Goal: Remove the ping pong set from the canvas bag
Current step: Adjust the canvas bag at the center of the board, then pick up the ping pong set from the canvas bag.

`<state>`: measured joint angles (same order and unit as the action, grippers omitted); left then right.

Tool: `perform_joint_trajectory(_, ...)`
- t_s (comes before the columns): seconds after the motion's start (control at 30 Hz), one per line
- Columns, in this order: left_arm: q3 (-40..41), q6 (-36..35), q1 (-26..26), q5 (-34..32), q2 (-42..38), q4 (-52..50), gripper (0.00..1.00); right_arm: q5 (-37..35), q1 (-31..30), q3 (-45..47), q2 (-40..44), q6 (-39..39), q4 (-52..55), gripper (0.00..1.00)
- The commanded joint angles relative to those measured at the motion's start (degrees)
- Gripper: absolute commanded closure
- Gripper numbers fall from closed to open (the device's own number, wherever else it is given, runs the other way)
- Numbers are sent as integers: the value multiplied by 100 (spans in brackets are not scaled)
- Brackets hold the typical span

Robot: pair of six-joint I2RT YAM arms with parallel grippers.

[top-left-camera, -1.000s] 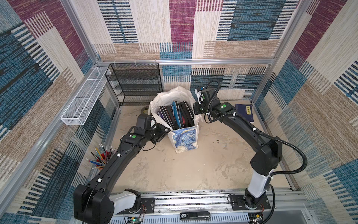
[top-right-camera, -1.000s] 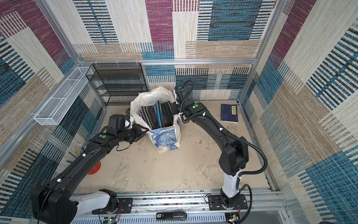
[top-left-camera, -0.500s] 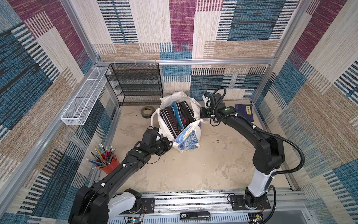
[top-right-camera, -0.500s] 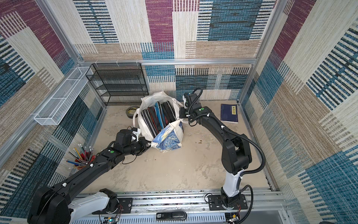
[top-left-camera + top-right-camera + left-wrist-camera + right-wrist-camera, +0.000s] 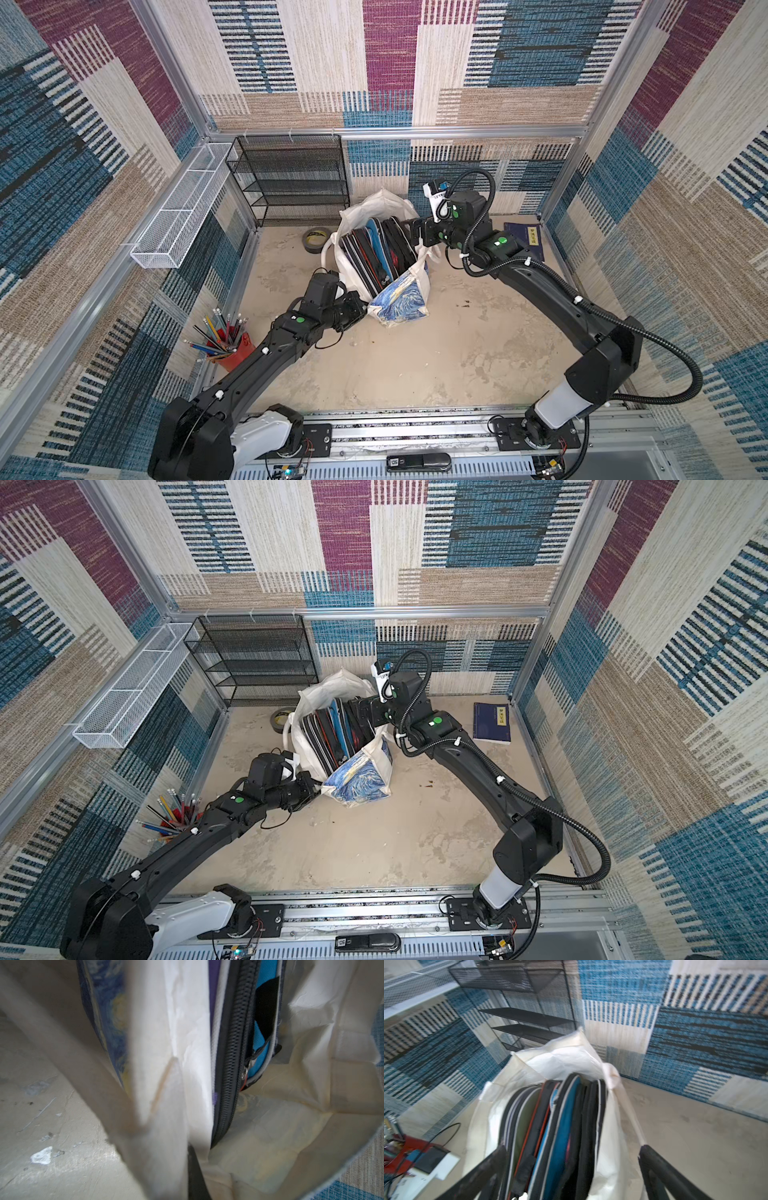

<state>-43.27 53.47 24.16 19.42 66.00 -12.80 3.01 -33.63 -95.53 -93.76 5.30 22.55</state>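
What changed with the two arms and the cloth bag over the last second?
The left gripper, jaws shut on the near rim of the cream canvas bag with its blue swirling print, pulled that rim down toward the robot's base, slumping the bag. The right gripper opened its jaws wide at the opposite rim. The zipped flat cases stay inside; the dark blue book and grey tape roll did not move.
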Motion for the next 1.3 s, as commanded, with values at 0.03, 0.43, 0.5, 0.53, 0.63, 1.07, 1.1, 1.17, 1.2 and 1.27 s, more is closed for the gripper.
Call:
perform_joint_trajectory(0.03,-61,-205,-14,-550,34,-193,100,226,-271,-493,-433,-305,194,1)
perform_joint_trajectory(0.43,-130,-222,-15,-495,141,83,100,272,-390,-1606,-1992,-231,316,15)
perform_joint_trajectory(0.5,-92,-205,-12,-488,133,119,100,286,-388,-1906,-2257,-222,468,20)
perform_joint_trajectory(0.53,-74,-190,-14,-484,133,147,100,307,-384,-2058,-2375,-214,551,24)
perform_joint_trajectory(0.63,-45,-192,-10,-492,105,146,100,342,-387,-2444,-2705,-175,751,32)
perform_joint_trajectory(1.07,17,-232,-10,-597,-43,104,100,236,-414,-2556,-3147,-73,840,41)
perform_joint_trajectory(1.1,16,-235,-9,-600,-42,114,100,236,-409,-2538,-3168,-72,824,42)
perform_joint_trajectory(1.17,18,-234,-10,-600,-35,118,100,218,-407,-2552,-3214,-73,831,44)
perform_joint_trajectory(1.2,11,-240,-14,-597,-34,120,100,218,-410,-2561,-3250,-73,839,44)
perform_joint_trajectory(1.27,11,-249,-13,-603,-39,113,100,195,-415,-2567,-3301,-56,822,44)
